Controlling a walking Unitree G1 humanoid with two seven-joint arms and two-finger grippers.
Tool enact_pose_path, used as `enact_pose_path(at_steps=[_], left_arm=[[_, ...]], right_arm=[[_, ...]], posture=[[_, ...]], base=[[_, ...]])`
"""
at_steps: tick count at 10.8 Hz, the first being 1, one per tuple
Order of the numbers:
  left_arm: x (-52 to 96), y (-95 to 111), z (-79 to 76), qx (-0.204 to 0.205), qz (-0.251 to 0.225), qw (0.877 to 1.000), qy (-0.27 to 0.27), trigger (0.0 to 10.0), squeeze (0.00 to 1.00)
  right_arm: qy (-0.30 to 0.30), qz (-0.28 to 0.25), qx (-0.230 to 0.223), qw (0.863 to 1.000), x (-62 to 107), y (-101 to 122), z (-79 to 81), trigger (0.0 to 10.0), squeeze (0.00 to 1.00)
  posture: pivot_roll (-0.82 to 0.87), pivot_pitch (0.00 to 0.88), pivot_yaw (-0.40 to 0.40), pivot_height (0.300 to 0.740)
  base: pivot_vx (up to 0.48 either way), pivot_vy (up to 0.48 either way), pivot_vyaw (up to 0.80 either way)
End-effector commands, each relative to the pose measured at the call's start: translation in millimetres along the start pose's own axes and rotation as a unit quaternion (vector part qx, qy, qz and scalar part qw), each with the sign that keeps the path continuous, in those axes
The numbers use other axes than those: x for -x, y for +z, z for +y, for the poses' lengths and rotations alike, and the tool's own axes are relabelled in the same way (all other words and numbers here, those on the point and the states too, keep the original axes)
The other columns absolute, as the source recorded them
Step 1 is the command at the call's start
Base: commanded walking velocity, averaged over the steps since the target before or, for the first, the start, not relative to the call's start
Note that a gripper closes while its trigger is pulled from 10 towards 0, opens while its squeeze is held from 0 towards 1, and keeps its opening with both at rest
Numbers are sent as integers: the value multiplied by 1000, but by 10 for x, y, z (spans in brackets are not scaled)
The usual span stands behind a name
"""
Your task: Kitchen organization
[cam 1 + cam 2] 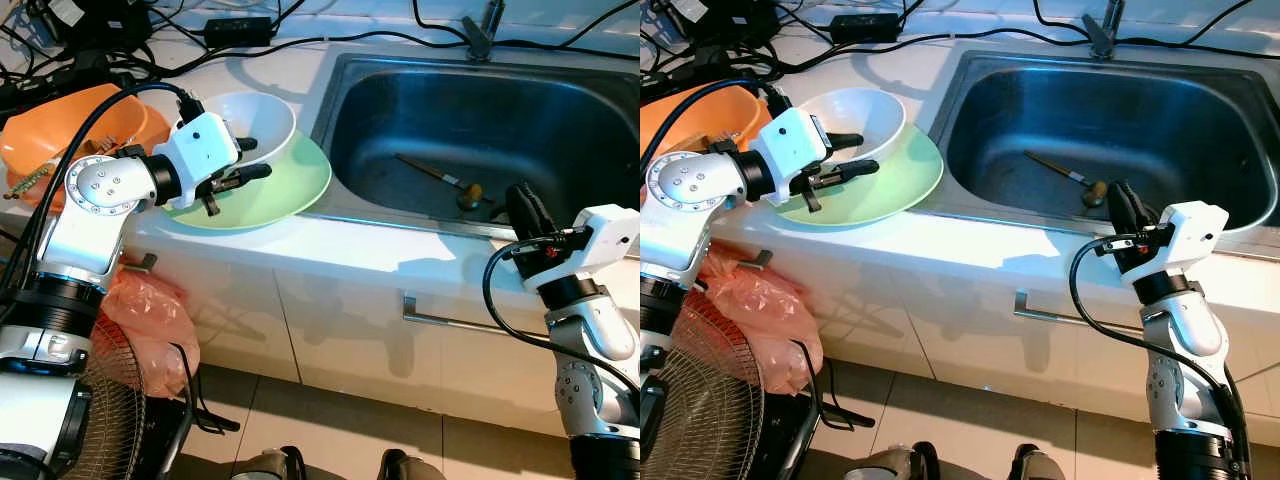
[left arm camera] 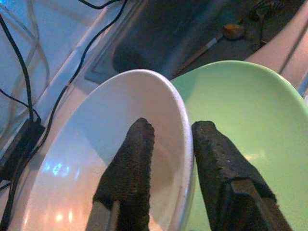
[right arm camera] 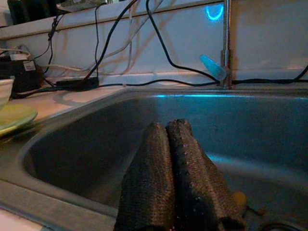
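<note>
A white bowl (image 1: pixel 262 118) sits on a pale green plate (image 1: pixel 295 190) on the counter left of the sink. My left gripper (image 1: pixel 250 158) is open astride the bowl's near rim. One finger (image 2: pixel 132 159) is inside the bowl and the other (image 2: pixel 216 159) is outside, over the plate (image 2: pixel 245 110). A small gap shows between the inner finger and the rim. My right gripper (image 1: pixel 525 200) is shut and empty, its fingertips (image 3: pixel 159 139) pressed together, hovering over the front edge of the steel sink (image 1: pixel 400 222).
A wooden-handled utensil (image 1: pixel 440 178) lies on the sink floor. An orange basin (image 1: pixel 60 130) stands left of the plate. Cables and a black adapter (image 1: pixel 238 28) run along the back of the counter by the faucet (image 1: pixel 483 30). A fan (image 1: pixel 110 420) and pink bag (image 1: pixel 150 310) are on the floor.
</note>
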State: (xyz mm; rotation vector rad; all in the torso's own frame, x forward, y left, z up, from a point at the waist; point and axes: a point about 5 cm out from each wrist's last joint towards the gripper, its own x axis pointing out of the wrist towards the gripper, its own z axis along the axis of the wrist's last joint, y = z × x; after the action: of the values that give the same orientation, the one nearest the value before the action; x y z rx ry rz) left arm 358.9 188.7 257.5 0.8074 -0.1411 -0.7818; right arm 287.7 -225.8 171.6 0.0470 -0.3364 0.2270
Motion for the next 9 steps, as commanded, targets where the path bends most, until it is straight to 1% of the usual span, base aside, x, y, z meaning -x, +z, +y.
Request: enact_pose_path(at_steps=[1,9], left_arm=[[-2,34,32,-13,1,1000,-7,0,0],[-38,42,7,-27,-3,1000,1,0,0]], right_arm=[[-7,53,-20,998,87,-226,29,10000,0],[-9,56,-19,998,82,-247,36,10000,0]], posture=[[40,162,102,740],[42,162,99,740]], base=[[0,0,0],[0,0,0]])
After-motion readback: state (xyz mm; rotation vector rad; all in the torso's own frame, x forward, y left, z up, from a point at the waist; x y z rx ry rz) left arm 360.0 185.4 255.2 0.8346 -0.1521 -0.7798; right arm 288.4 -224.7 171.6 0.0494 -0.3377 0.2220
